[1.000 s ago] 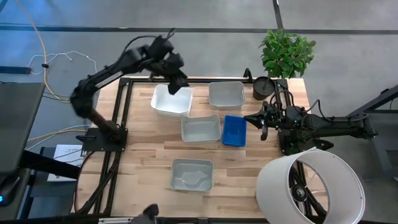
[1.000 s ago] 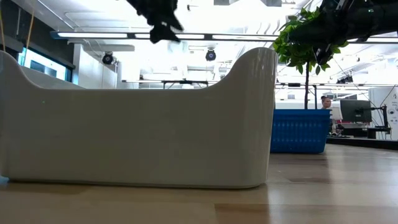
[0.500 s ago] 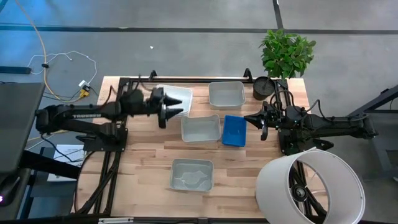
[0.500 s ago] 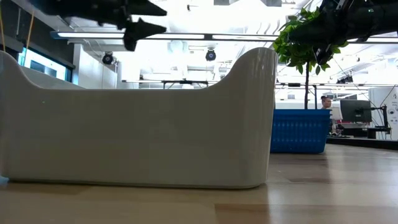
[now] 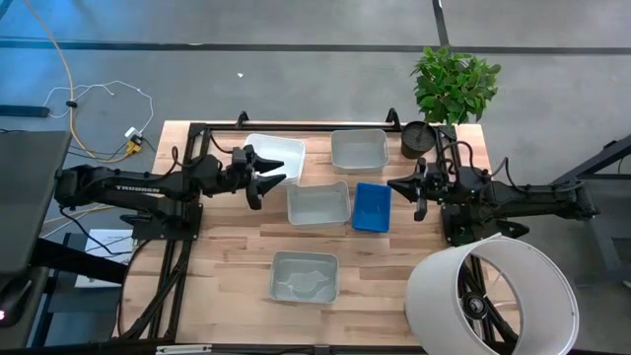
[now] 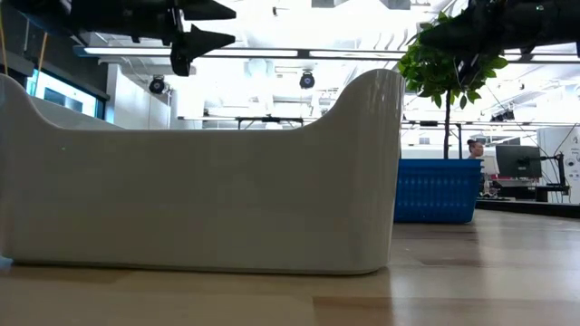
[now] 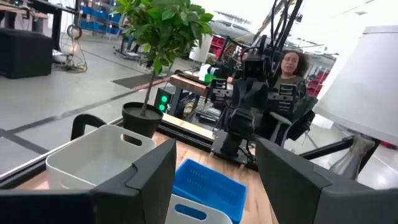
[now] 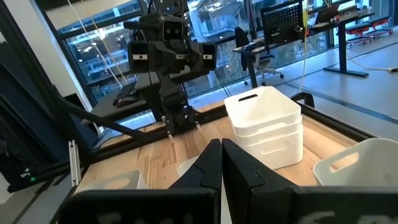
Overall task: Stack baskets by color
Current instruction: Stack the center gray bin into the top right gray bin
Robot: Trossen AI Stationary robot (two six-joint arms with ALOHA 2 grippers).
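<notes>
1. Over the table, high view: left gripper (image 5: 268, 177), fingers apart and empty, has swung down from above the white stack (image 5: 279, 156) and now hangs level with its fingers over the stack's front part; right gripper (image 5: 406, 189), fingers together, waits right of the blue basket (image 5: 371, 206); grey baskets (image 5: 318, 203) remain unstacked.
2. Low view: nearest grey basket (image 6: 199, 181) fills the frame; blue basket beyond.
3. Wrist views: white stack stands complete; greys probably follow.
</notes>
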